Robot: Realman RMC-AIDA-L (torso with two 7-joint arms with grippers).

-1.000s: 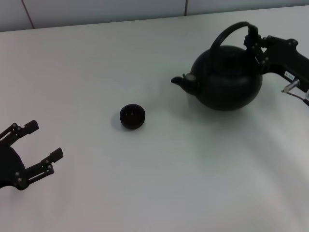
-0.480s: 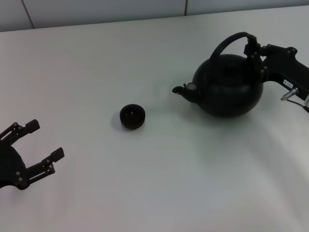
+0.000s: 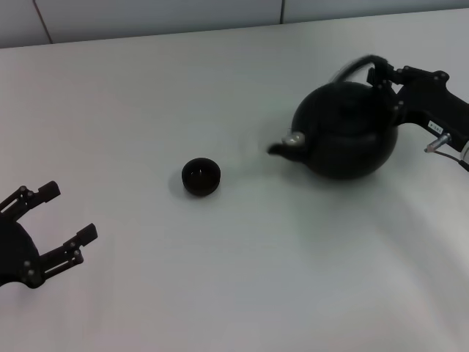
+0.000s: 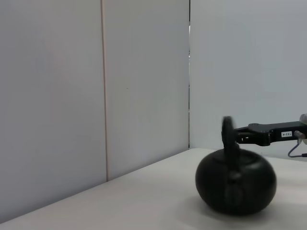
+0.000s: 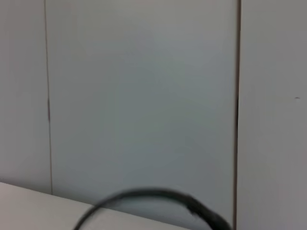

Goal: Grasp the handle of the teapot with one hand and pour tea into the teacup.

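Note:
The large black teapot (image 3: 344,132) is at the right of the white table, its spout (image 3: 282,147) pointing left toward the teacup. My right gripper (image 3: 381,73) is opening on the arched handle (image 3: 357,66) at its right end. The pot and handle look blurred from motion. The small black teacup (image 3: 201,177) stands left of the pot, apart from it. My left gripper (image 3: 55,216) is open and empty at the table's near left. The left wrist view shows the teapot (image 4: 235,179) and the right arm behind it. The right wrist view shows only the handle (image 5: 153,199).
The white table (image 3: 220,279) stretches between cup and pot. A pale panelled wall (image 3: 146,15) runs along the table's far edge.
The teapot has tilted, its spout moving nearer and slightly to the right, and the handle has swung down toward the pot. The right gripper has begun to open on the handle. The left arm has not moved.

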